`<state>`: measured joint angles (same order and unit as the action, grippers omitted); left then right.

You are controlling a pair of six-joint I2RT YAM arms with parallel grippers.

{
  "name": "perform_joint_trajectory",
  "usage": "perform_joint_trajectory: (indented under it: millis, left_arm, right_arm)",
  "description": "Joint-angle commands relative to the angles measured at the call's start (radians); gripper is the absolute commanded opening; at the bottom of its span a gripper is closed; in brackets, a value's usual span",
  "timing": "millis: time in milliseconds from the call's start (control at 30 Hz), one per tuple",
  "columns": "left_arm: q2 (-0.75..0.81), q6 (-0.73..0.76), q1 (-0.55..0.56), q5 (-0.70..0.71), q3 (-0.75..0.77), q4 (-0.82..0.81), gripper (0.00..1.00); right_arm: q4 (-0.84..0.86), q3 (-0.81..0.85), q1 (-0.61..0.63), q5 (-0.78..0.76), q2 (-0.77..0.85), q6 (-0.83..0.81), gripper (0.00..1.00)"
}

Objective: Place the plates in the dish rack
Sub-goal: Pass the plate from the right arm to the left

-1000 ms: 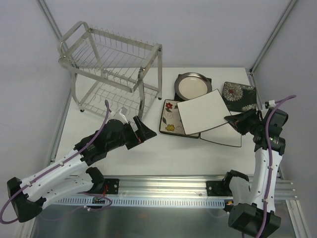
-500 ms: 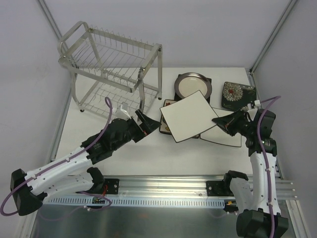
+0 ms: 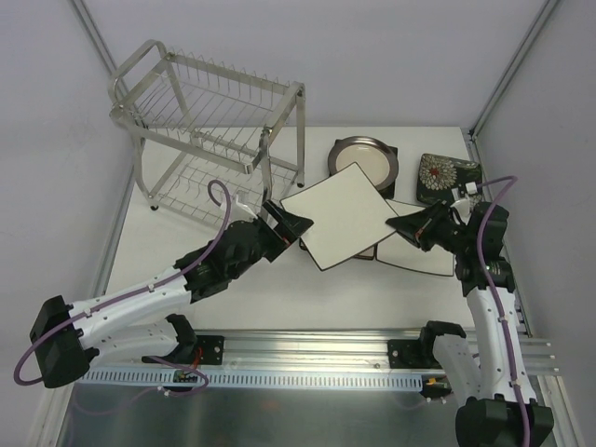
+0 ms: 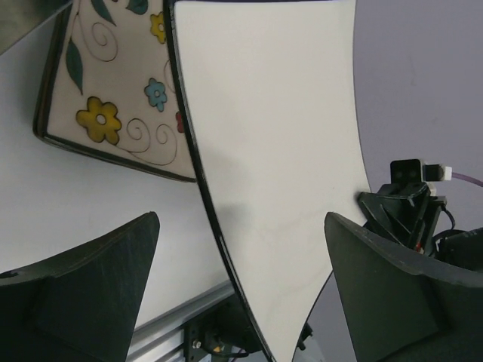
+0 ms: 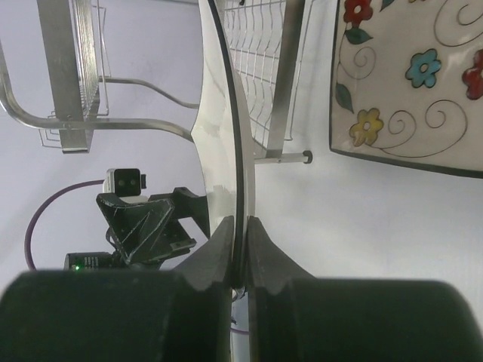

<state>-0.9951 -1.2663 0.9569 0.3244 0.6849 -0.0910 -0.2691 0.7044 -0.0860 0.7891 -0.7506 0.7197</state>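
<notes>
Top view: the white plate (image 3: 335, 216) is up off the pile, tilted, its right corner pinched by the right fingers (image 3: 410, 226). A second ago it hung over the stack by the right arm. Now it has swung left and sits roughly mid-surface, just in front of the rack (image 3: 209, 130). The left arm has also come in: the left fingers (image 3: 284, 223) were back near the rack's foot and are now at the plate's left corner. The round plate (image 3: 365, 160), the bloom plate (image 3: 447, 177) and another white square plate (image 3: 424, 253) lie on the surface (image 3: 279, 289). The rack has no plates in it.

Left wrist view: the white plate (image 4: 279, 173) fills the middle, its dark rim running down between the two left fingers (image 4: 83, 286). They are spread wide, one on each side, and neither is touching the plate yet. The flowered plate (image 4: 113, 98) lies flat on the surface behind. The right arm's fingers show past the plate's far corner.

Right wrist view: the plate is edge-on and the right fingers (image 5: 215, 256) are pressed tight on its rim, so the pinch looks solid. The rack's legs and wires are just beyond, the flowered plate is at the right, and the left arm's head sits past the plate's far end.

This looks like a handover being set up. The plate is presented and the left side is in place but not yet gripping. Next the left fingers need to close on that corner before the right lets go. The risk is the plate slipping if the release comes early.
</notes>
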Motion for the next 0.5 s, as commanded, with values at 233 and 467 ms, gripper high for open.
perform_joint_trajectory:
  millis: [233, 467]
  left_arm:
    - [-0.022, -0.050, 0.014, -0.013, -0.042, -0.181, 0.86]
    - [-0.004, -0.051, 0.014, -0.008, -0.059, -0.202, 0.84]
  right_arm:
    - [0.231, 0.026, 0.058, 0.141, 0.062, 0.135, 0.01]
    - [0.246, 0.017, 0.069, 0.147, 0.073, 0.153, 0.01]
